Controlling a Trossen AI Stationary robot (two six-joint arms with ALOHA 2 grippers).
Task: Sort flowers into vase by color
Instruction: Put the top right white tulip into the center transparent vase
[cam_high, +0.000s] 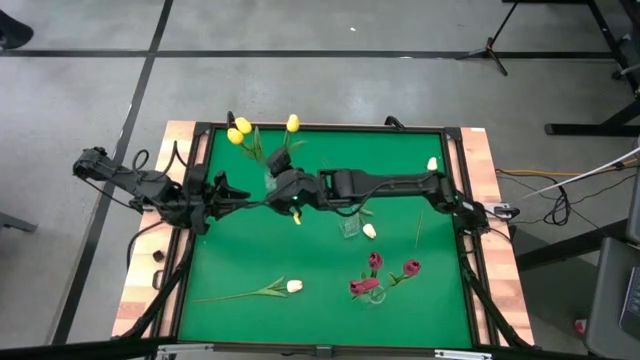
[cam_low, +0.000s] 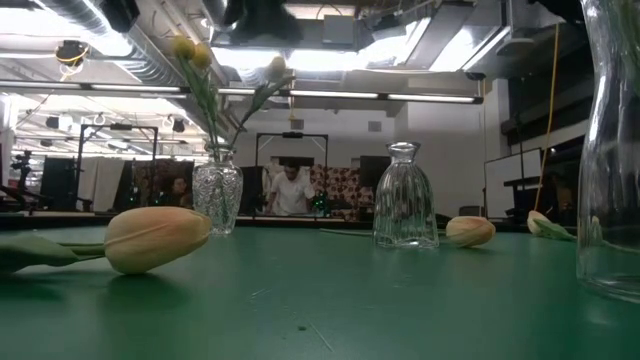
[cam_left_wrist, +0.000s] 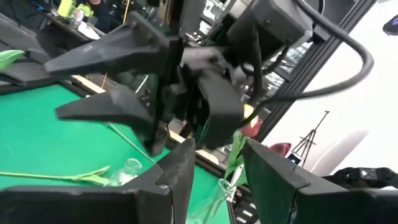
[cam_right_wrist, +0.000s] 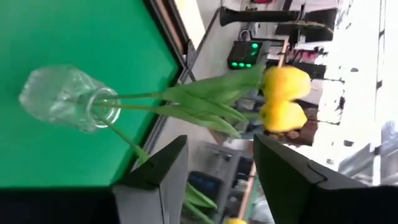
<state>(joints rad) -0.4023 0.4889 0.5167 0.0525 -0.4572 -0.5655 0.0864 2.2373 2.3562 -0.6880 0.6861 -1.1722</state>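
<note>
- High view: yellow tulips (cam_high: 240, 131) standing in a glass vase (cam_high: 272, 180) near the far edge of the green mat (cam_high: 230, 250), heads fanned toward the far rail. Right gripper (cam_high: 283, 187) reaching across right over that vase, left gripper (cam_high: 232, 194) just beside it. Cream tulip (cam_high: 294, 286) lying flat near the front, stem running off to the left. Magenta tulips (cam_high: 375, 262) in a front-right vase (cam_high: 375, 294).
- Low view: cream head lying on its side up close; workshop room behind, a person (cam_low: 291, 188) far back.
- Left wrist view: fingers (cam_left_wrist: 177, 177) spread apart, nothing between.
- Right wrist view: fingers (cam_right_wrist: 163, 168) parted, empty, yellow stems just beyond.
</note>
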